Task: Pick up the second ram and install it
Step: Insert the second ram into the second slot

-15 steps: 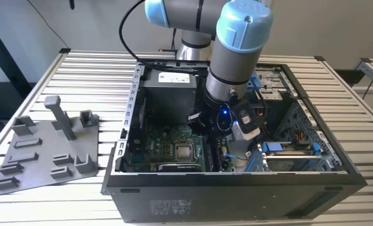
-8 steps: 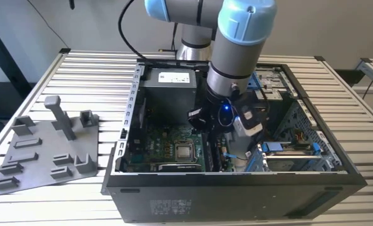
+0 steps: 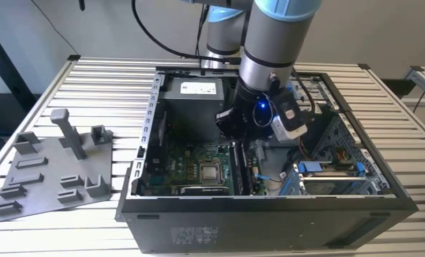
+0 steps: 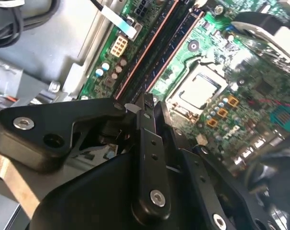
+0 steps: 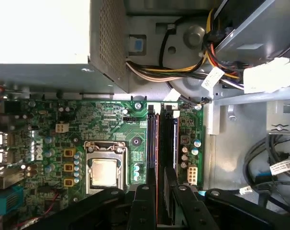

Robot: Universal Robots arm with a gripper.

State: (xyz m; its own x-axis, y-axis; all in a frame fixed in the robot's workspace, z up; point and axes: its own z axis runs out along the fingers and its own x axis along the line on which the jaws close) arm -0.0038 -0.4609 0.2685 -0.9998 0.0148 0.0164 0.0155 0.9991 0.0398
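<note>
The second ram point(image 5: 157, 143) is seen edge-on in the first wrist view as a thin strip standing on its narrow side. Its long axis is laid along the long black slots point(image 5: 169, 143) of the green motherboard point(image 5: 111, 120), flat faces upright. One end points toward the bundle of coloured cables point(image 5: 183, 72); the other is taken between the fingers of the hand point(image 5: 160, 196), which is closed on the stick. The ram is held directly in line with the slot nearer the processor socket point(image 5: 105, 172); how deep it sits cannot be told.

In the exterior view the grey and blue arm point(image 3: 269, 48) is lowered into an open black computer case point(image 3: 149, 134), which is laid on its side. The slots are seen running from the case's far end toward its near end. A grey power supply point(image 3: 191, 88) is mounted at the far end, and a metal drive cage point(image 3: 341, 171) is fitted on the exterior view's right.

The case is set on a desk point(image 3: 105, 80) of pale metal slats. A grey plastic plate with upright pegs point(image 3: 51, 176) is placed beside it, on the exterior view's left, apart from the case. A plain pale wall point(image 3: 90, 27) is seen behind the desk.
</note>
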